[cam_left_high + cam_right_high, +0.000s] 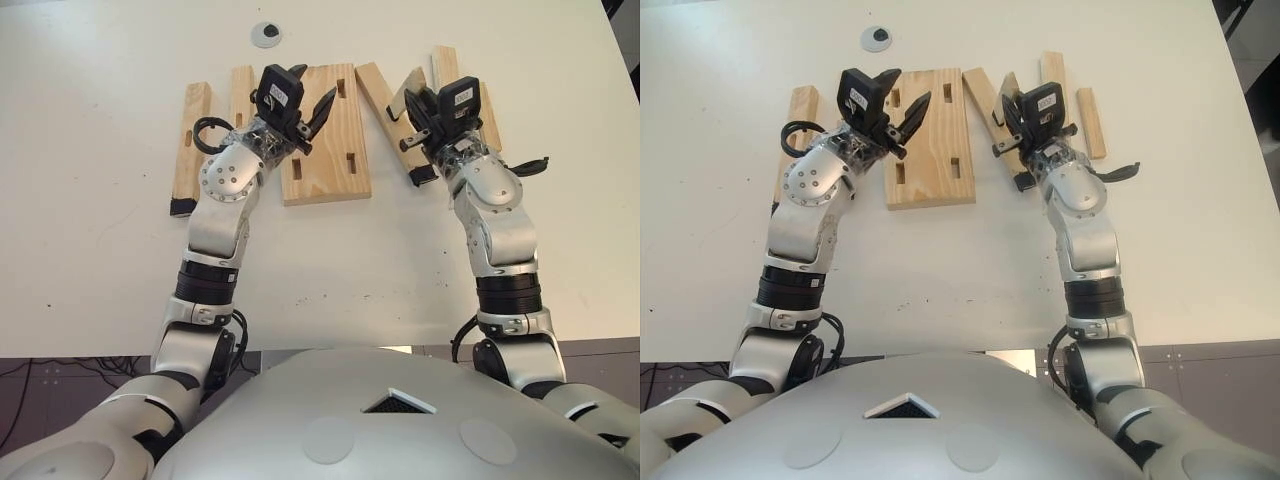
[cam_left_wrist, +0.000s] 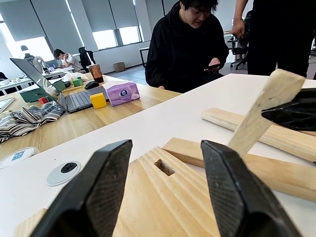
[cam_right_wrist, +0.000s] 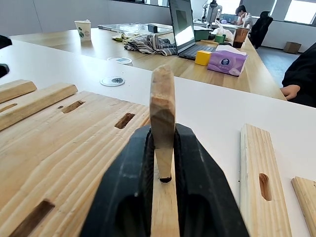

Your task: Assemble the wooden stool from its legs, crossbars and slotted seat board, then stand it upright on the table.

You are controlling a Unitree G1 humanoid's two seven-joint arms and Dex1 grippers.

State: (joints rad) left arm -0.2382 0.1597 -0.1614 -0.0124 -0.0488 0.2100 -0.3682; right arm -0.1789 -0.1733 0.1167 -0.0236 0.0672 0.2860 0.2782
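Observation:
The slotted seat board [image 1: 325,140] lies flat at the middle of the white table. My left gripper [image 1: 312,88] hovers open over its left part, and the board [image 2: 163,197] shows between the two fingers [image 2: 94,197]. To the right of the board, my right gripper [image 1: 410,120] is shut on a thin wooden bar [image 3: 163,103] that stands on edge and tilts upward. The same bar [image 2: 264,106] rises slanted in the left wrist view. A slotted leg [image 3: 259,168] lies flat just beside the held bar.
Loose legs lie flat around the board: two to its left [image 1: 190,145] [image 1: 240,90], one slanted to its right [image 1: 375,90], and more behind the right gripper [image 1: 445,62] [image 1: 490,120]. A small grey disc [image 1: 266,34] sits near the table's far edge.

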